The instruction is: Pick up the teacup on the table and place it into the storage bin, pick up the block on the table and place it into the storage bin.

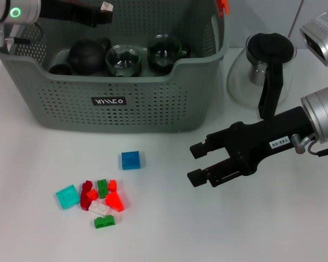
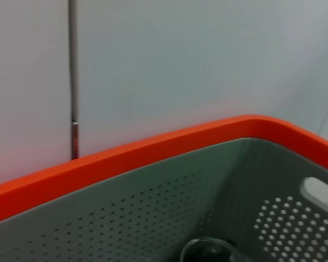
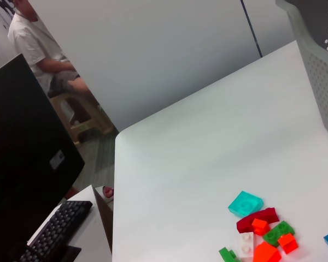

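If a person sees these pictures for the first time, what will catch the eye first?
Probably the bright blocks heaped on the white table, with one blue block apart, nearer the bin. Next, the right gripper, open, hovering to the right of the blocks. The bin behind already holds dark and glass teaware; the left gripper is above it.

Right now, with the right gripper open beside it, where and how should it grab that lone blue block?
Take the blue block across two opposite side faces, coming straight down from above. It lies flat on the table, apart from the block pile, so all sides look free. The right gripper hovers open beside it.
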You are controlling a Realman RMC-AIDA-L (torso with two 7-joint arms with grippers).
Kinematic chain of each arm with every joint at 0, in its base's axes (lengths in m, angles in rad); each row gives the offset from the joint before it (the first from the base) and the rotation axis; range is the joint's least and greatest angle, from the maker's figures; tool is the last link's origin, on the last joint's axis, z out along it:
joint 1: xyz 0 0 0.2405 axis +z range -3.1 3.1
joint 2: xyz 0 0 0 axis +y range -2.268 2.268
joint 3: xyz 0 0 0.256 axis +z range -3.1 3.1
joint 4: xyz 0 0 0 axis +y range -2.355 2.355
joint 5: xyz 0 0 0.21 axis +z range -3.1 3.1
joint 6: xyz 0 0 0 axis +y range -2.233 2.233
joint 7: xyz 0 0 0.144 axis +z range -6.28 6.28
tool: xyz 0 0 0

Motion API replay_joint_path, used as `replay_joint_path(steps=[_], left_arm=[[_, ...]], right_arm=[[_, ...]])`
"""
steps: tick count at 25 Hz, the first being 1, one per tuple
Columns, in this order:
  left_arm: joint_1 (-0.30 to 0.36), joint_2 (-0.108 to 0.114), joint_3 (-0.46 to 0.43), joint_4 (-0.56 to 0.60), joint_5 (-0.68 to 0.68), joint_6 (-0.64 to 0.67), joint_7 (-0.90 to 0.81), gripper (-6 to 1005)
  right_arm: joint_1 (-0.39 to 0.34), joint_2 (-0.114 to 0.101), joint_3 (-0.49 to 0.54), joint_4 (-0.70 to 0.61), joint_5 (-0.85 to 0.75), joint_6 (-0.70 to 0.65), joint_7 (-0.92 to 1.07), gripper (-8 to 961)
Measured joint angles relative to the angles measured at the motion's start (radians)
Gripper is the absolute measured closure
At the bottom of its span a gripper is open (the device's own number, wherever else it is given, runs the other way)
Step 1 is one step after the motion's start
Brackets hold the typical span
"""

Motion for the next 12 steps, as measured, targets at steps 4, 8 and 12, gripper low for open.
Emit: replay_joint_path(steps=[4, 8, 12], left_arm=[[0.000, -0.003, 0.004, 0.001, 0.009, -0.011, -0.006, 790], [0.002, -0.003, 0.007, 0.002, 0.009, -0.012, -0.006, 676], [0.014, -0.002, 0.006, -0.019, 0.010, 0.020, 0.010, 511]], right_arm=[[-0.001, 0.000, -0.001, 0.001, 0.000, -0.002, 0.000, 129], [0.000, 0.001, -0.006, 0.001, -0.001, 0.000, -0.001, 129], [0.002, 0.001, -0.009, 0.000, -0.003, 0.000, -0.005, 129]])
